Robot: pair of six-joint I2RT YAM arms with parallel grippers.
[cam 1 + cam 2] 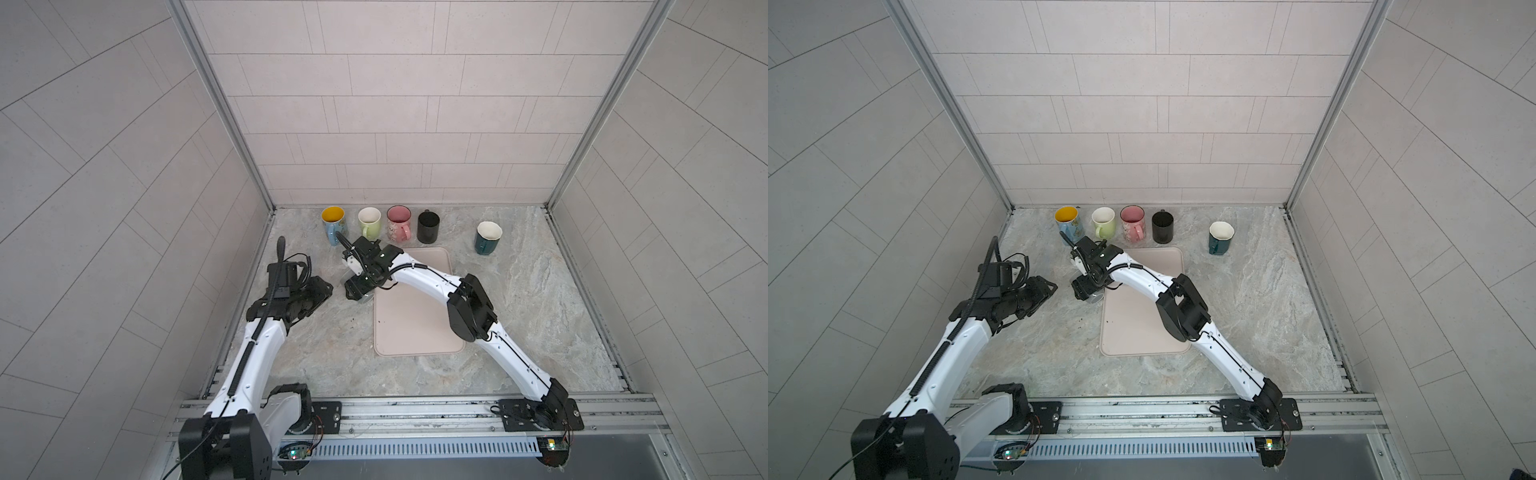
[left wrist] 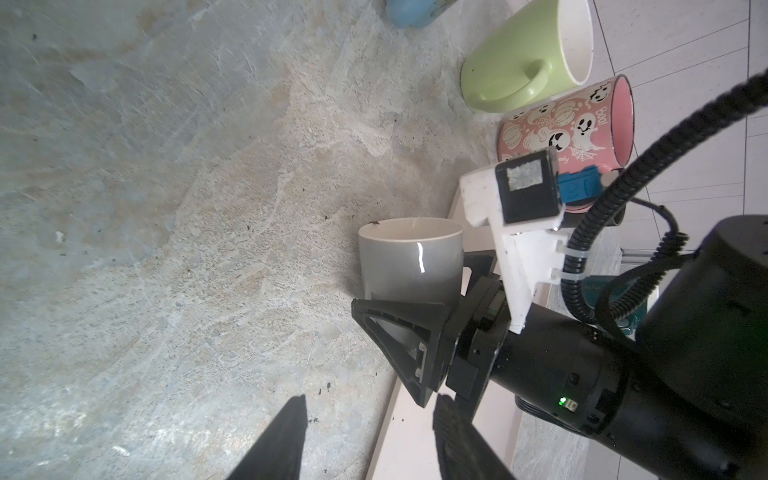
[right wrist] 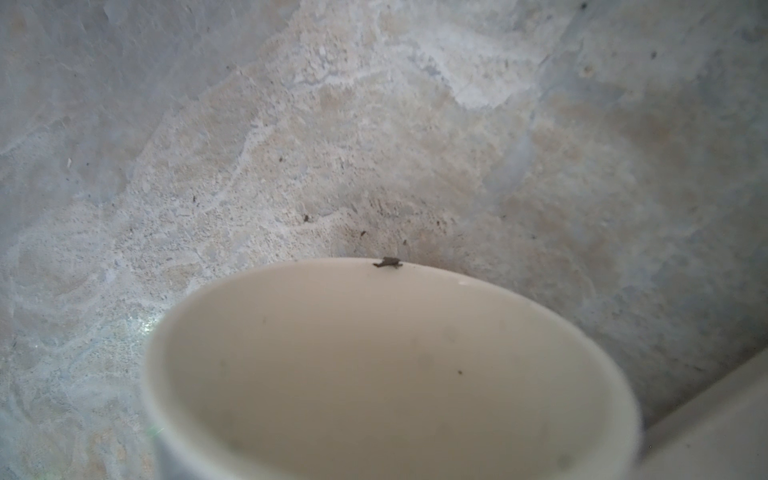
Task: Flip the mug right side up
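The grey mug (image 2: pixel 411 266) with a cream inside lies with its axis level, its mouth sideways, close to the marble table beside the tray's left edge. From above only a sliver of it (image 1: pixel 365 298) (image 1: pixel 1096 297) shows under my right gripper (image 1: pixel 355 291) (image 1: pixel 1084 291). That gripper's black fingers (image 2: pixel 399 332) stand on both sides of the mug's body; I cannot make out whether they press on it. The right wrist view looks into the mug's mouth (image 3: pixel 395 374). My left gripper (image 2: pixel 372 401) (image 1: pixel 326 289) hangs open and empty a little to the left, pointing at the mug.
A beige tray (image 1: pixel 415 324) (image 1: pixel 1142 328) lies mid-table under the right arm. Along the back wall stand upright mugs: blue (image 1: pixel 332 226), green (image 1: pixel 369 224), pink (image 1: pixel 399 224), black (image 1: pixel 428 226), and a teal one (image 1: pixel 487 237) apart to the right.
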